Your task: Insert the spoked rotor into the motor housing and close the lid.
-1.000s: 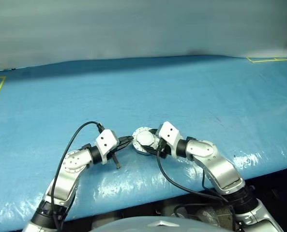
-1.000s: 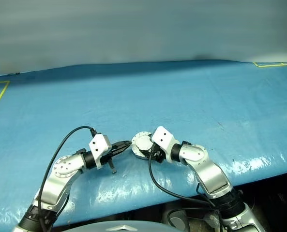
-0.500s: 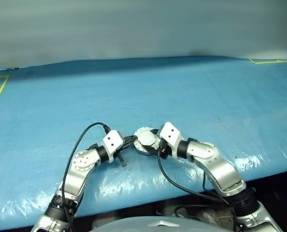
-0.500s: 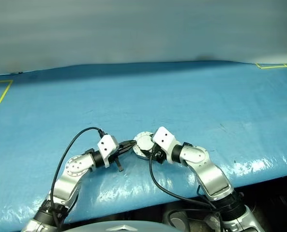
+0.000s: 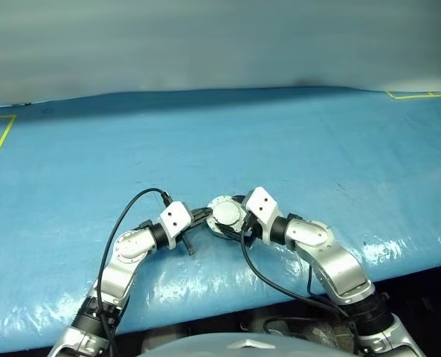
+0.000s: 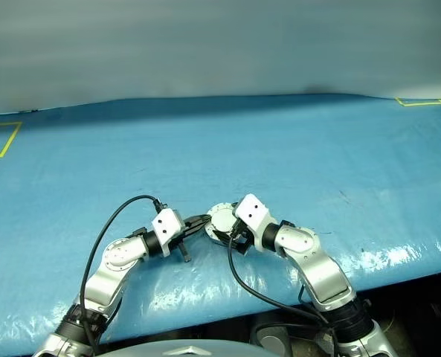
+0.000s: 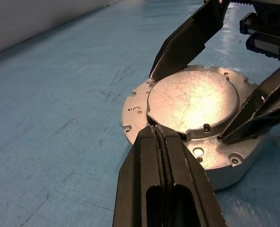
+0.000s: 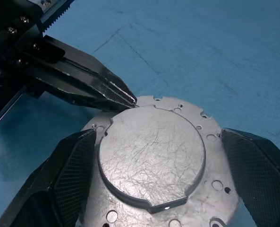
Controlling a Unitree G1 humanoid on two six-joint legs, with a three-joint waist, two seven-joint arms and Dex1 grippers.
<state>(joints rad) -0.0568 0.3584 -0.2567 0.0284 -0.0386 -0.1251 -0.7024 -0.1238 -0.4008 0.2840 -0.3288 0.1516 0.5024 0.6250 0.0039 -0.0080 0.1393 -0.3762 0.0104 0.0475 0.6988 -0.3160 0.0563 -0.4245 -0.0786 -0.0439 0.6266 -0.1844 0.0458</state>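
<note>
Lid [image 8: 151,158] down on motor housing [image 7: 224,165], right pincer [image 8: 154,179] spread astride it, left pincer [image 7: 161,142] pressed together at its rim.

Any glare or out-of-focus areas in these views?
Left wrist view: bright glare on the lid, and the left hand up close looks soft. Right wrist view: lid scratches crisp, little glare. Left eye view: shiny highlights along the blue table cover near its front edge.

Left end effector [image 5: 202,216] now lower, nearer the lid [image 5: 225,213]; right end effector [image 8: 154,156] wider
</note>
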